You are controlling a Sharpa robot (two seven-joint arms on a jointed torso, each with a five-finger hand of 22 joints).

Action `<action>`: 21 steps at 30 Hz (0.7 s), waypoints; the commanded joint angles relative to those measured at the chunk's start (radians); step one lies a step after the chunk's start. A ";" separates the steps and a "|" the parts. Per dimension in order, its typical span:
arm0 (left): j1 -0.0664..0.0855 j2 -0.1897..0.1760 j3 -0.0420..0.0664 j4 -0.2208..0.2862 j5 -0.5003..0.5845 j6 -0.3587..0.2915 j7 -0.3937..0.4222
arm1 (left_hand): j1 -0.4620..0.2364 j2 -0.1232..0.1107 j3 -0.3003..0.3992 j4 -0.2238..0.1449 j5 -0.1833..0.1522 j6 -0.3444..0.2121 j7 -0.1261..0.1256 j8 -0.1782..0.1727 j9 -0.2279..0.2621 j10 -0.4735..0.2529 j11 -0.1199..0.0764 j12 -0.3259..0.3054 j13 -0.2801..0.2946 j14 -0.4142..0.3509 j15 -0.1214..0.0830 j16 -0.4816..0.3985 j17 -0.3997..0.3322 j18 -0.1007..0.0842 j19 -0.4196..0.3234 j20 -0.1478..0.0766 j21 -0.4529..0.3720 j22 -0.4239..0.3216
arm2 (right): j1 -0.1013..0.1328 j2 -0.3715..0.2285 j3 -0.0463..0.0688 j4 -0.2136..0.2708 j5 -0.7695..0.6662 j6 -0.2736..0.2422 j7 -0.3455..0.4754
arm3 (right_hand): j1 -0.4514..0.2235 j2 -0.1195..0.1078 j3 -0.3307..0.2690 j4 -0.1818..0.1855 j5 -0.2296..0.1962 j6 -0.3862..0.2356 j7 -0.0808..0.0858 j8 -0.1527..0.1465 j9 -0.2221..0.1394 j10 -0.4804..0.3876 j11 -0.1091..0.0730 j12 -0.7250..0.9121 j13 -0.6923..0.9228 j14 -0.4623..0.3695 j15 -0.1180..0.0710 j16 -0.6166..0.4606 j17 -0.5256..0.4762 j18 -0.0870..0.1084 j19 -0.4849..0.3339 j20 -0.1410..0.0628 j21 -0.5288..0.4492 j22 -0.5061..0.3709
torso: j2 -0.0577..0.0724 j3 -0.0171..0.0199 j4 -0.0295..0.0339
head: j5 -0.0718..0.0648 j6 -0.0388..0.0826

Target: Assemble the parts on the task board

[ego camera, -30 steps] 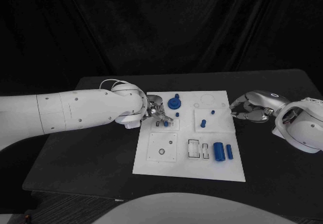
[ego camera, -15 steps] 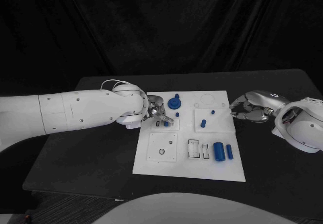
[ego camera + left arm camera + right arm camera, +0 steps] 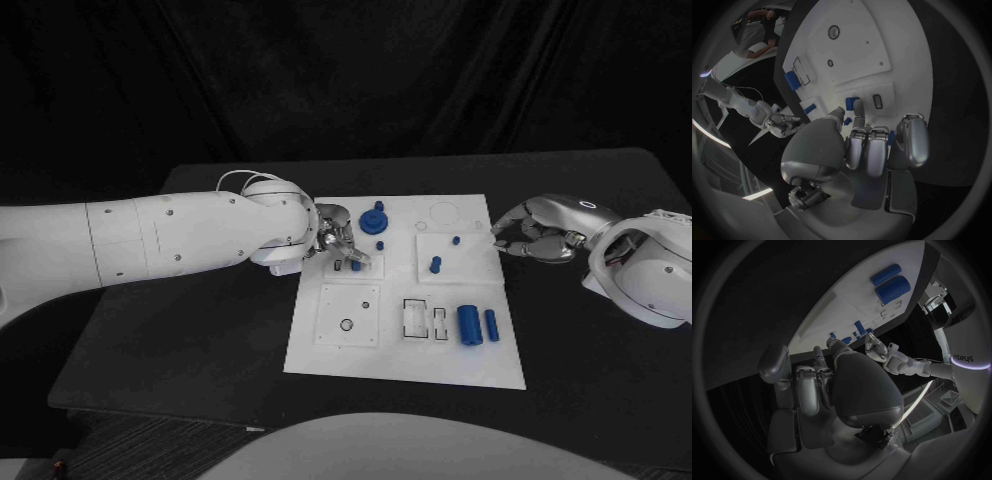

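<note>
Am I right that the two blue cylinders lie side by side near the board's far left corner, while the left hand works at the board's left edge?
Not quite. The head view shows the two blue cylinders near the task board's near right part. The left hand is indeed at the board's left edge.

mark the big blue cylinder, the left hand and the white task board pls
large blue cylinder [image 3: 469,324]: head view, middle of its barrel.
left hand [image 3: 338,243]: head view, middle of the silver fingers.
white task board [image 3: 408,363]: head view, bare near edge.
</note>
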 commanded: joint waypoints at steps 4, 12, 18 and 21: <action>-0.002 0.003 0.001 -0.001 -0.003 0.016 0.004 | 0.028 0.001 0.008 -0.023 0.040 -0.006 -0.007 -0.009 -0.003 0.099 0.001 -0.003 0.257 0.104 0.000 0.003 0.263 0.018 0.000 0.001 -0.006 0.179 | -0.004 -0.001 0.001 -0.001 -0.001 0.002 -0.007 | 0.002 -0.008 0.007 -0.001 0.005 0.001 0.000 -0.004 -0.001 0.106 0.007 0.003 0.263 0.106 0.005 0.003 0.263 0.007 -0.008 0.001 -0.005 0.129 | 0.000 -0.0006 0.0000 | 0.001 0.000; -0.002 0.003 0.001 -0.002 -0.003 0.025 0.002 | 0.063 0.001 0.025 -0.047 0.077 -0.008 -0.010 -0.012 -0.007 0.098 -0.002 -0.004 0.256 0.104 -0.002 0.003 0.263 0.019 -0.001 -0.001 -0.008 0.179 | -0.007 -0.002 0.001 -0.001 -0.001 0.001 -0.006 | 0.002 -0.008 0.008 -0.001 0.005 0.001 0.000 -0.004 -0.002 0.106 0.007 0.003 0.263 0.106 0.005 0.003 0.263 0.007 -0.008 0.001 -0.006 0.128 | 0.000 -0.0003 -0.0004 | 0.001 0.000; -0.003 0.003 0.001 -0.003 -0.003 0.035 -0.005 | 0.080 -0.002 0.034 -0.061 0.089 -0.008 -0.011 -0.014 -0.008 0.098 -0.003 -0.004 0.255 0.104 -0.003 0.003 0.263 0.019 -0.001 -0.002 -0.009 0.179 | -0.009 -0.002 0.001 -0.001 -0.001 0.000 -0.006 | 0.002 -0.008 0.008 -0.001 0.005 0.001 0.000 -0.004 -0.002 0.106 0.007 0.003 0.263 0.106 0.005 0.003 0.263 0.007 -0.008 0.001 -0.006 0.128 | 0.000 -0.0002 -0.0006 | 0.001 0.000; -0.003 0.002 0.001 -0.003 -0.003 0.041 -0.011 | 0.082 -0.002 0.035 -0.062 0.090 -0.008 -0.011 -0.014 -0.008 0.097 -0.003 -0.005 0.255 0.104 -0.003 0.003 0.263 0.019 -0.001 -0.002 -0.009 0.179 | -0.009 -0.002 0.001 -0.001 -0.001 0.000 -0.006 | 0.002 -0.008 0.008 -0.001 0.005 0.001 0.000 -0.004 -0.002 0.106 0.007 0.003 0.263 0.106 0.005 0.003 0.263 0.007 -0.008 0.001 -0.006 0.128 | 0.000 -0.0001 -0.0003 | 0.001 0.000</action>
